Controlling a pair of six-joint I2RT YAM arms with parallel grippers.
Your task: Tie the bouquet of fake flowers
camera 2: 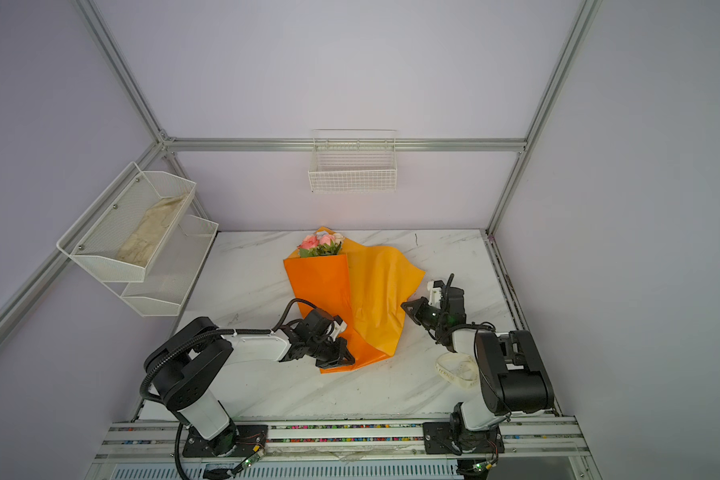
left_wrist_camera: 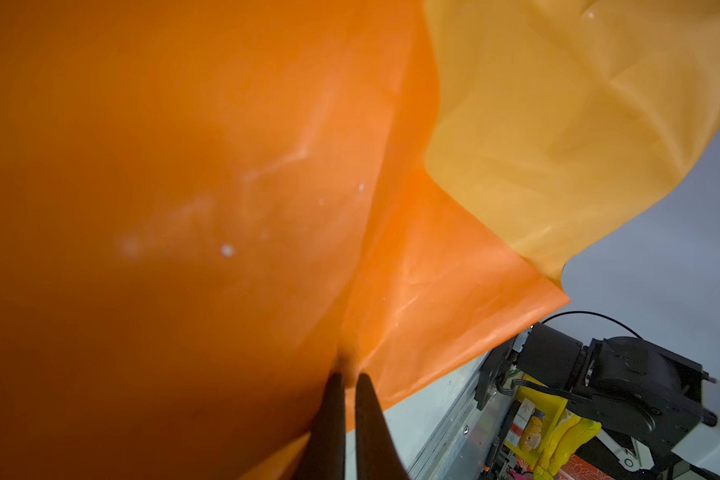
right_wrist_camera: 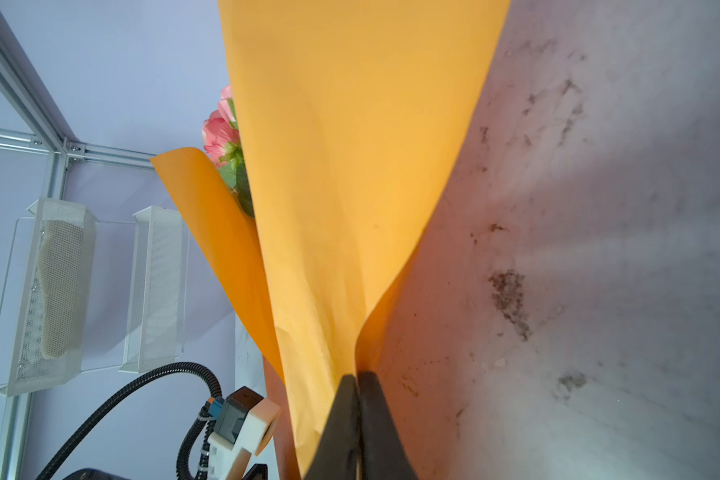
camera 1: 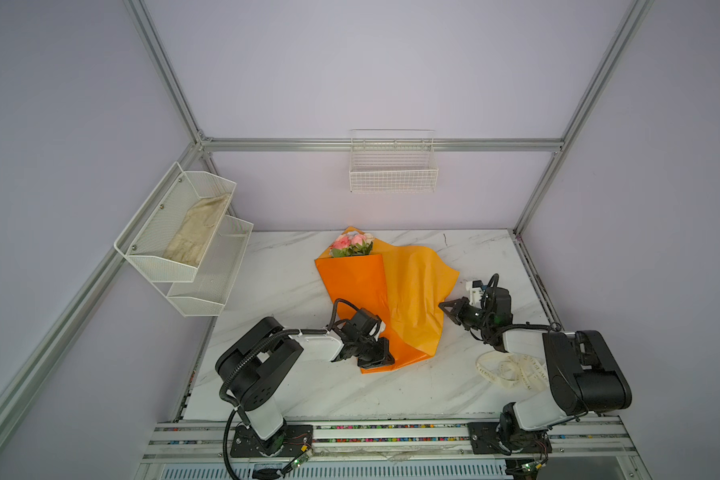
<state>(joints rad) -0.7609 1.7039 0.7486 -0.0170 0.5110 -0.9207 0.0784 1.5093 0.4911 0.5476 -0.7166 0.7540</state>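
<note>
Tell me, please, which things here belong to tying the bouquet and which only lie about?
For the job: bouquet, its paper pinched by left tool and right tool; probably the ribbon.
Lying about: wall basket; mesh rack; cloth in it.

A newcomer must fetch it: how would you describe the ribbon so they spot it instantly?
On the white marble table, look toward the near right side, beside the right arm. There lies a loose coil of cream ribbon with dark printed lettering, the only pale looped strip, apart from the orange-wrapped bouquet.
</note>
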